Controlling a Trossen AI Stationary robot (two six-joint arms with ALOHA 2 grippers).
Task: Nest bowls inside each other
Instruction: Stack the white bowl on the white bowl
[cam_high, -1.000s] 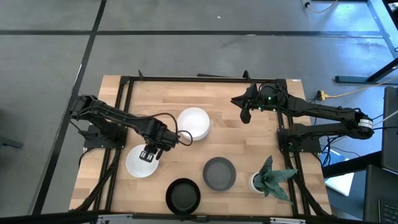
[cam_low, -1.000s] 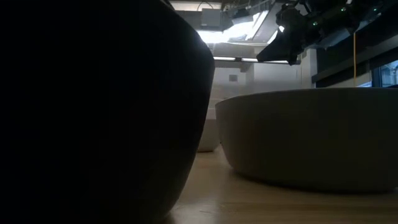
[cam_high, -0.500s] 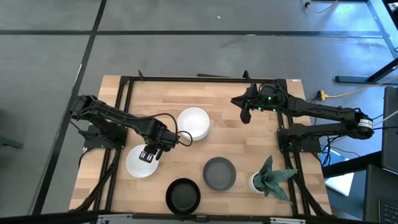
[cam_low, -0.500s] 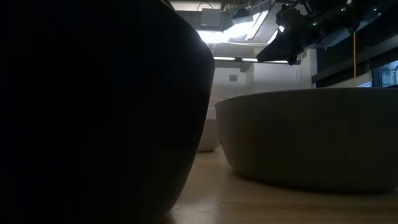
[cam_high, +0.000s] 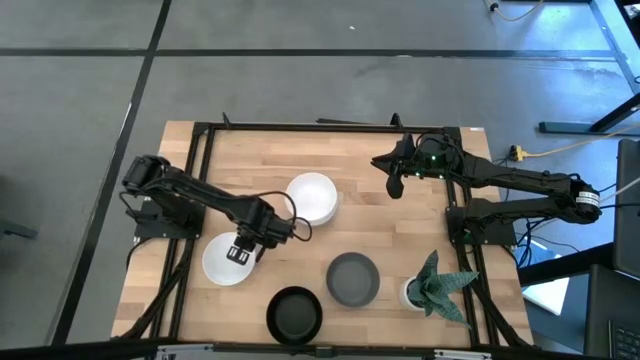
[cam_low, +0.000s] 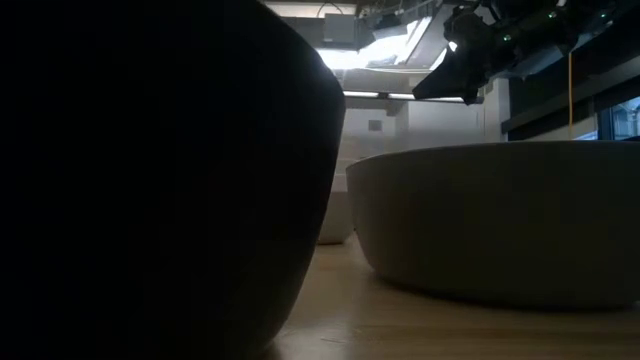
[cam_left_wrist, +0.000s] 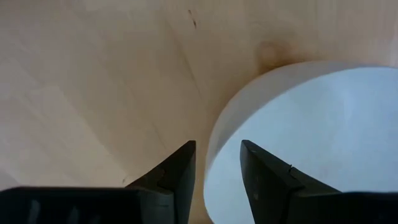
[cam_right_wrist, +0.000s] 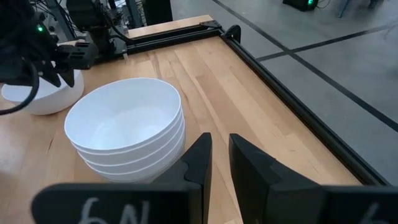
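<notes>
The left gripper (cam_high: 242, 254) has its jaws slightly spread astride the rim of a single white bowl (cam_high: 225, 262) at the desk's (cam_high: 370, 215) near left. Just beyond stands a stack of white bowls (cam_high: 312, 198). The right gripper (cam_high: 395, 186) hovers far right, jaws narrowly apart, holding nothing.

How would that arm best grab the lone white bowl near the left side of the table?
By its rim, from above. The lone white bowl sits upright and open, too wide to span, so one finger goes inside the wall and one outside. The left gripper is placed that way, its open fingers straddling the rim on the side nearest the white stack.
</notes>
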